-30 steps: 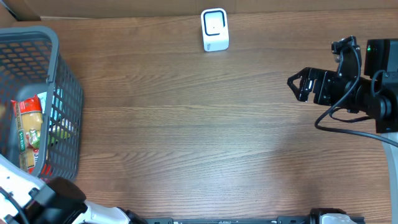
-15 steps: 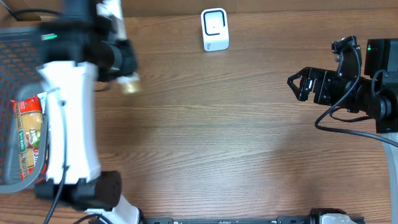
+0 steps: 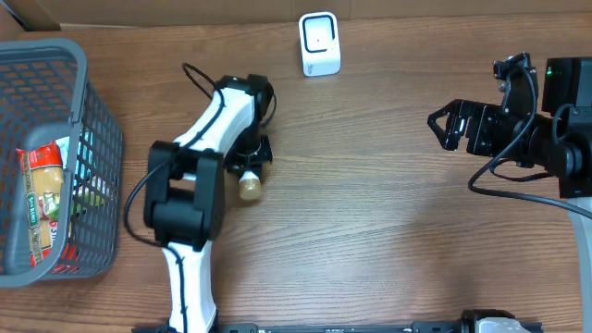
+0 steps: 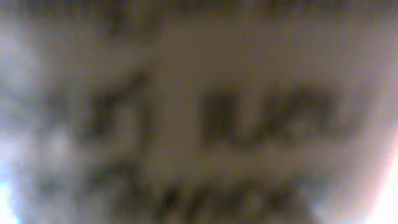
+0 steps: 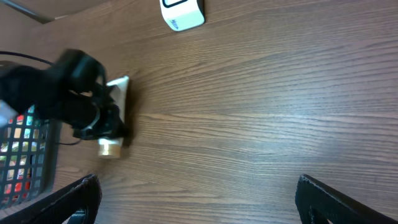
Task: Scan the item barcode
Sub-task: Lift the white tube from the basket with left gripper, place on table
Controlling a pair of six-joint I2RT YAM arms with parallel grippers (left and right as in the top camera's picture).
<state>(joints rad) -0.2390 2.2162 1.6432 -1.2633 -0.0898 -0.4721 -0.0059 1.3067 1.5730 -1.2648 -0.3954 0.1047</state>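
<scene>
We see a brown wood-grain tabletop, a grey lattice basket, a red, yellow and green packet, a white scanner outlined in dark blue, and a white tube with a tan cap.

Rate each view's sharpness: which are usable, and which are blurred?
Overhead: sharp and evenly lit, scanner and basket crisp. Left wrist: wholly out of focus, brownish with dark smears, nothing legible. Right wrist: table grain sharp, but the left arm and the white tube it holds look smeared.
</scene>
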